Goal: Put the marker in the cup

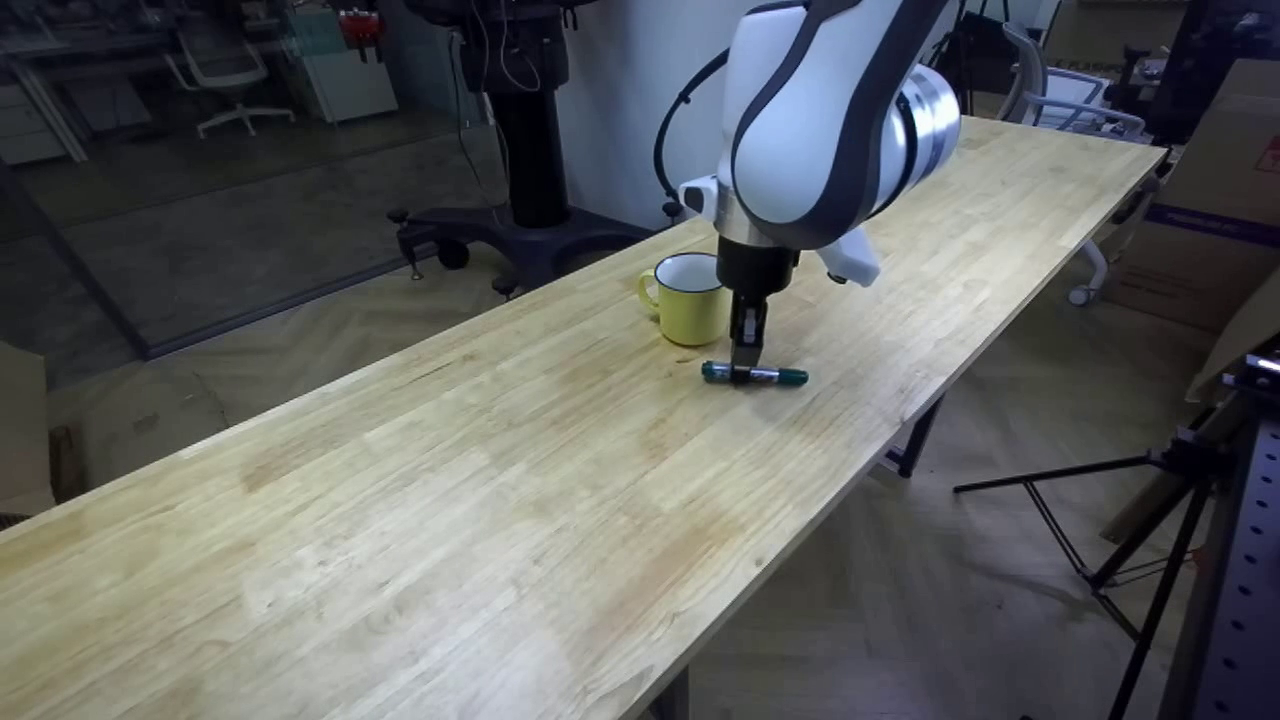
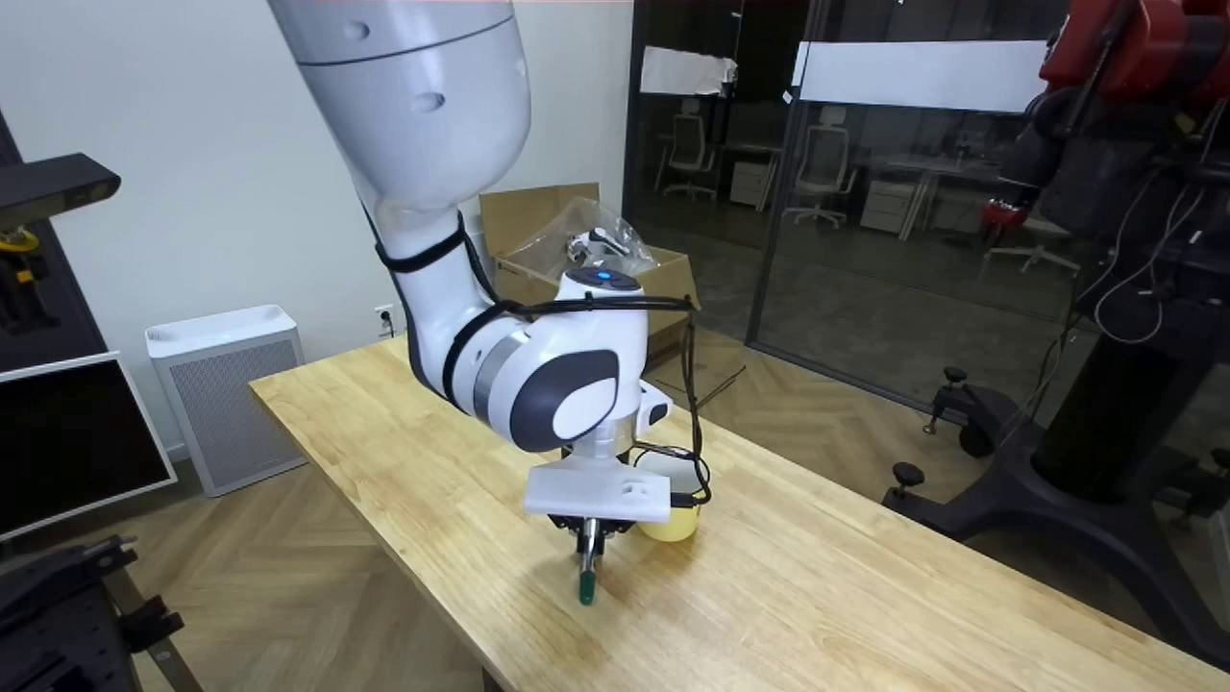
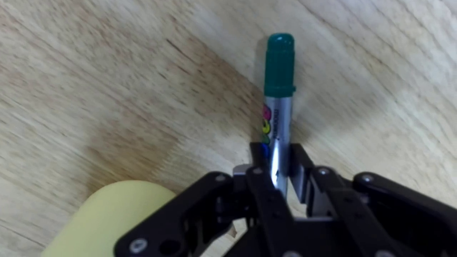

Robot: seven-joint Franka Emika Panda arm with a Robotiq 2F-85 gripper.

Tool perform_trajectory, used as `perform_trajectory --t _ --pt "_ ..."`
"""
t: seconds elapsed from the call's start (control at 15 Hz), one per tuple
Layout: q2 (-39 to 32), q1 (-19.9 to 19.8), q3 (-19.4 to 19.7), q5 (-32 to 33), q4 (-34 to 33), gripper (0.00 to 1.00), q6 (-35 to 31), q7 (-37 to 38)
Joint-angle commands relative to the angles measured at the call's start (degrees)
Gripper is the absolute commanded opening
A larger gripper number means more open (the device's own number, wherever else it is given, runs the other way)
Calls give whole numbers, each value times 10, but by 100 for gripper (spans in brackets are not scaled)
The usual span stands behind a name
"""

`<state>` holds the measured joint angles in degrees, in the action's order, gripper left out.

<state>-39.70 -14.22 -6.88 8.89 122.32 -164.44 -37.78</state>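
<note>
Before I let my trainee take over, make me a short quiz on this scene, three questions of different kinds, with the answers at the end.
1. True or false: the slim silver marker with a green cap is already inside the yellow mug with a white inside and dark rim.

2. Multiple choice: how does the black two-fingered tool stand?
A) wide open
B) shut on the marker
C) shut on the mug

3. Fill in the blank: the mug stands ____ on the pale wooden table, neither tipped over nor upside down.

Key
1. False; the marker is outside the mug.
2. B
3. upright
</note>
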Motion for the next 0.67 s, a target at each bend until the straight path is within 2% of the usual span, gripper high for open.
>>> perform_trajectory --t 0.0,0.13,0.4,0.6 --pt "24 -17 -23 -7 6 5 8 2" --pt "42 -28 -42 -16 9 5 28 -4" --pt "100 -16 -34 -29 19 5 55 12" --pt "148 -13 -28 -56 21 5 107 15"
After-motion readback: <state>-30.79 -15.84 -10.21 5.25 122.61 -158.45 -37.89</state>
